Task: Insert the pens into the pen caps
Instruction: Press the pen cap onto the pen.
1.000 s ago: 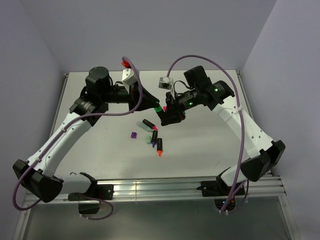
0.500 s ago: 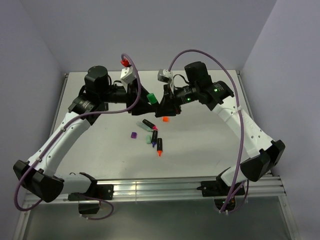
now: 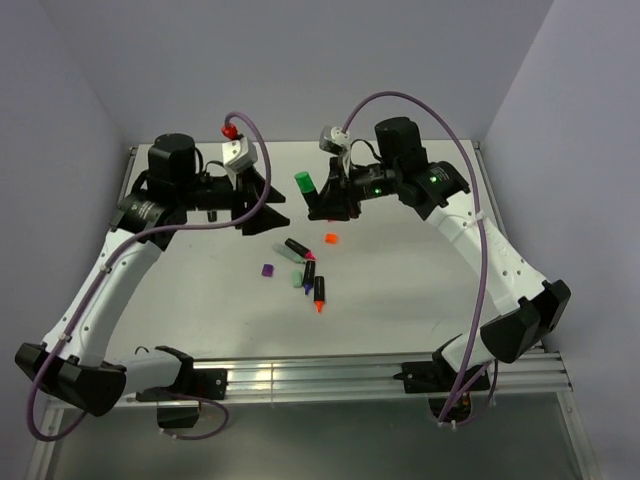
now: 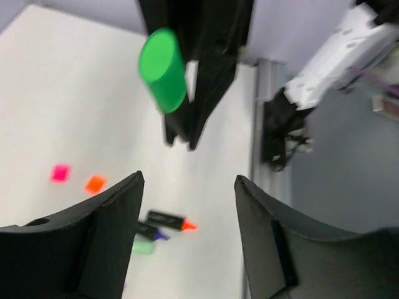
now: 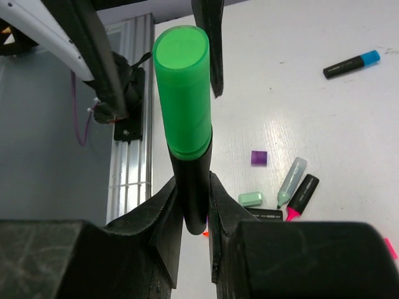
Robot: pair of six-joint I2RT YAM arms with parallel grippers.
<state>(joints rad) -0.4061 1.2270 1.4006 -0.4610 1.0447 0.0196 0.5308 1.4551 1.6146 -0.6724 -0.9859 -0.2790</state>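
Note:
My right gripper [image 3: 322, 203] [image 5: 194, 200] is shut on a black pen barrel [image 5: 194, 187] with a green cap [image 5: 182, 93] [image 3: 303, 182] [image 4: 163, 70] seated on its end, held above the table. My left gripper [image 3: 266, 207] [image 4: 188, 180] stands open and empty just left of it, not touching. On the table lie a pink-tipped pen [image 5: 302, 196], a grey-green pen [image 5: 292, 179], an orange-tipped pen [image 3: 319, 295] [image 4: 168, 221], a purple-tipped pen [image 4: 149, 232] and a blue-capped pen [image 5: 351, 64]. Loose caps: orange [image 3: 331, 238] [image 4: 95, 184], pink [image 4: 60, 172], purple [image 3: 267, 270] [image 5: 259, 157], mint [image 3: 297, 280] [image 5: 250, 199].
The white table [image 3: 200, 300] is walled at the back and both sides. A metal rail [image 3: 320, 375] with both arm bases runs along its near edge. Purple cables [image 3: 470, 180] arc over the arms.
My left gripper has opened, let go of the green cap and drawn back to the left. The right gripper has lifted slightly with the capped green pen.

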